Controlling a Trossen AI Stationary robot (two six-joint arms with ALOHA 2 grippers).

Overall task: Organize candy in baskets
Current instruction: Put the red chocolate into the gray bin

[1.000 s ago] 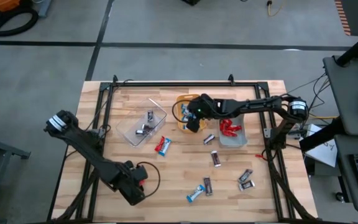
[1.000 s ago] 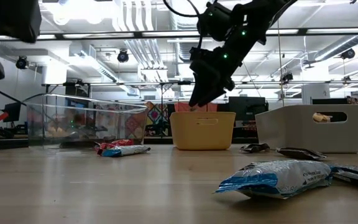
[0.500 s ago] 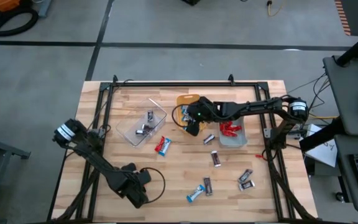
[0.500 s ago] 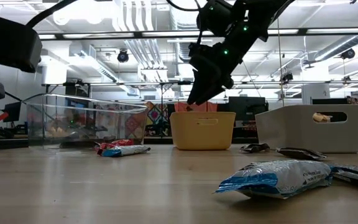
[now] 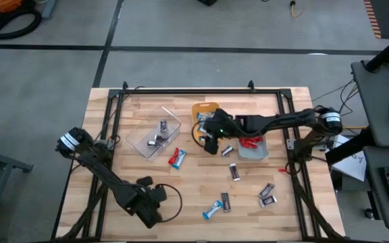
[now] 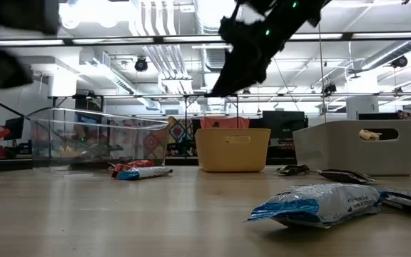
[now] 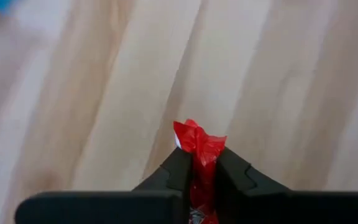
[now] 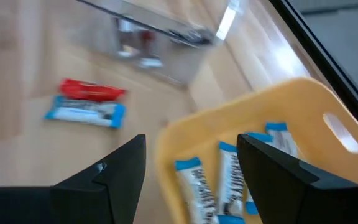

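Two dark arms work over a pale butcher-block table [image 5: 147,182] framed by a black rail, standing on a grey concrete floor [image 5: 181,67] crossed by dark seams. Beyond the far edge, the low view looks into a workshop with white ceiling ducts [image 6: 155,28], strip lights and monitors.

Three baskets sit in a row toward the table's far edge: a clear basket [image 5: 155,132] on the left side holding a few grey-wrapped bars, an orange basket [image 5: 200,111] in the middle with blue-and-white bars in it (the right wrist view shows them lying side by side [image 8: 229,180]), and a grey basket [image 5: 254,150] on the right side with red bars inside.

Loose candy lies on the bare wood: a red and a blue-and-white bar [image 5: 176,158] together just in front of the clear basket, a grey bar [image 5: 227,150] beside the grey basket, another [image 5: 235,172] nearer the middle, a blue-and-white bar [image 5: 212,210] with a grey one [image 5: 226,201] near the front edge, and two more grey bars [image 5: 267,194] toward the front right corner.

At the orange basket's front rim hangs the right gripper [image 5: 211,140], raised above the table, its fingers [image 8: 114,177] spread apart with nothing between them. Low near the front left corner, the left gripper [image 5: 155,196] is clenched on a red candy bar [image 7: 197,146], whose crumpled end sticks out past the fingertips [image 7: 179,165] over bare wood.
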